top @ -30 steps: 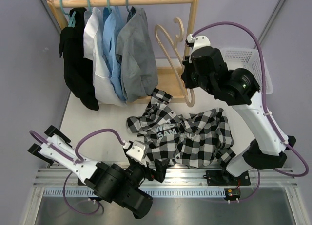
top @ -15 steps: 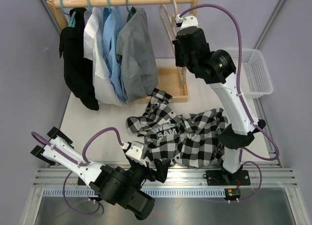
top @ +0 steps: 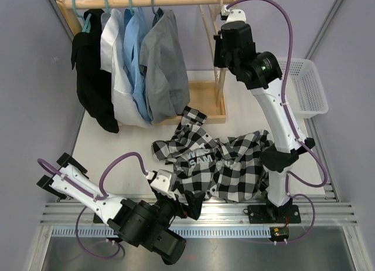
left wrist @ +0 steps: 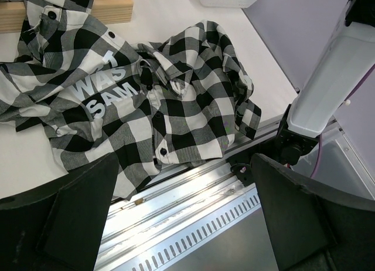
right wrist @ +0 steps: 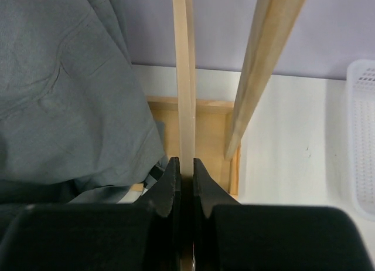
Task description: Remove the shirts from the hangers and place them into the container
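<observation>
Two right fingers (right wrist: 173, 180) are pinched narrowly on a pale wood hanger (right wrist: 183, 77), whose slat runs straight up from between them. A grey shirt (right wrist: 70, 95) hangs just to their left, and the white basket (right wrist: 360, 136) sits off to their right. The left fingers (left wrist: 82, 218) stand wide apart, holding nothing. The checked shirt (left wrist: 146, 107) lies crumpled on the table (left wrist: 176, 10) just ahead of them.

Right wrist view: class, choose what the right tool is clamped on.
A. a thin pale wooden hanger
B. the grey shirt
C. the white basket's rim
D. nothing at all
A: the right tool is closed on the pale wooden hanger, seen edge-on. The grey shirt hangs to its left, and the white basket sits apart at the right edge.
</observation>
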Robot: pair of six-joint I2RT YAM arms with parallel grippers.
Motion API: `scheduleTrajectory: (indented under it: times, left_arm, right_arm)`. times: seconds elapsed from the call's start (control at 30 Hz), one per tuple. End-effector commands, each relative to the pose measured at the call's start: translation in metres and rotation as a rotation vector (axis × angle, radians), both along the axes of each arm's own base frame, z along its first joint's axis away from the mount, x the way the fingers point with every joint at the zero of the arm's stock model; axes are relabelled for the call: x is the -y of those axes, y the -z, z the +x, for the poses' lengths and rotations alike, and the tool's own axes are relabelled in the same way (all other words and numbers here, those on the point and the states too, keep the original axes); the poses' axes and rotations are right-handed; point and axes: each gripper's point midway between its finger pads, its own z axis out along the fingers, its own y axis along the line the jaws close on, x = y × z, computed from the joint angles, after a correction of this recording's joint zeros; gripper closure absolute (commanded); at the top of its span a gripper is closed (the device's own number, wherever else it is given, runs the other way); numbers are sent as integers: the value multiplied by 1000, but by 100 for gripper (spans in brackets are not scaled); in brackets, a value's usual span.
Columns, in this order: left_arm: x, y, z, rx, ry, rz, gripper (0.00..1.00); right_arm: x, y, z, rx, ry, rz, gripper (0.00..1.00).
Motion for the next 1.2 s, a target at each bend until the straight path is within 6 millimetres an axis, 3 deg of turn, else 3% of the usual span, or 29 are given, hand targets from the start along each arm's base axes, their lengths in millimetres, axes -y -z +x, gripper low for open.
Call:
scheduleTrajectory:
  times: [0.0, 0.17, 0.27, 0.3, 0.33, 0.37, 0.4, 0.43, 0.47, 0.5, 0.57, 0.6, 0.63, 0.67, 0.7, 0.73, 0.77, 0.8, 0.83, 0.87, 0.9, 0.93, 0.97, 1.0, 1.13, 1.17]
  left_arm:
    - [-17, -13, -25, 85, 133, 41, 1]
    - [-16, -14, -26, 89, 132, 34, 1]
    - [-16, -15, -27, 88, 137, 33, 1]
    - [-16, -14, -27, 90, 136, 35, 1]
    - [-16, -15, -27, 89, 137, 34, 1]
    - [-15, -15, -28, 91, 137, 35, 1]
    - [-15, -14, -28, 93, 139, 37, 1]
    - [-15, -15, -28, 94, 140, 36, 1]
    - [-15, -16, -28, 95, 140, 34, 1]
    - [-14, -16, -28, 98, 139, 35, 1]
    - [-12, -18, -29, 110, 147, 40, 1]
    - [-11, -19, -30, 114, 150, 41, 1]
    - [-9, -20, -32, 119, 155, 44, 1]
    - [-7, -22, -33, 124, 162, 47, 1]
    - [-6, -23, -34, 132, 165, 50, 1]
    - [-2, -26, -35, 148, 172, 56, 1]
    - [-1, -28, -34, 152, 174, 58, 1]
    - [1, -30, -33, 164, 177, 71, 1]
    - [12, -35, -33, 183, 194, 100, 1]
    - [12, -44, -28, 175, 206, 84, 1]
    - [33, -49, -27, 126, 196, -24, 1]
    - [37, -46, -26, 190, 301, 68, 1]
    - [35, -58, -18, 174, 327, -4, 1]
    - [39, -58, 2, 169, 297, -49, 1]
    - [30, -68, 50, 204, 262, 0, 1]
    - [28, -71, 60, 208, 248, 11, 1]
  right_arm:
    - [-16, -5, 13, 26, -41, 69, 100]
    - [-19, 16, 17, -24, -42, 49, 100]
    - [-15, 7, 11, -10, -42, 65, 100]
    - [-11, -1, 5, 2, -38, 73, 69]
    - [-9, -4, 2, 9, -36, 77, 51]
    - [-5, -9, -2, 20, -32, 79, 42]
    - [-1, -20, -12, 47, -34, 81, 22]
    - [3, -26, -18, 63, -29, 81, 11]
    - [4, -18, -22, 51, -31, 60, 1]
    - [15, -43, -39, 109, -34, 101, 1]
    - [19, -56, -61, 146, -50, 124, 0]
    - [32, -68, -82, 182, -47, 151, 0]
    - [30, -71, -99, 193, -74, 168, 1]
    - [30, -57, -108, 168, -82, 163, 0]
    - [48, -74, -135, 210, -91, 215, 1]
    - [52, -71, -147, 203, -101, 232, 0]
    - [52, -50, -155, 157, -107, 233, 1]
    - [68, -49, -174, 158, -112, 256, 0]
    - [73, -40, -181, 138, -111, 256, 1]
    - [72, -14, -184, 84, -107, 240, 0]
    - [84, -5, -196, 60, -102, 238, 1]
    - [87, 5, -201, 37, -99, 235, 1]
    - [89, 24, -209, -9, -104, 234, 0]
    - [90, 34, -213, -34, -111, 233, 1]
    - [83, 83, -231, -181, -156, 216, 1]
    - [77, 108, -236, -252, -170, 205, 1]
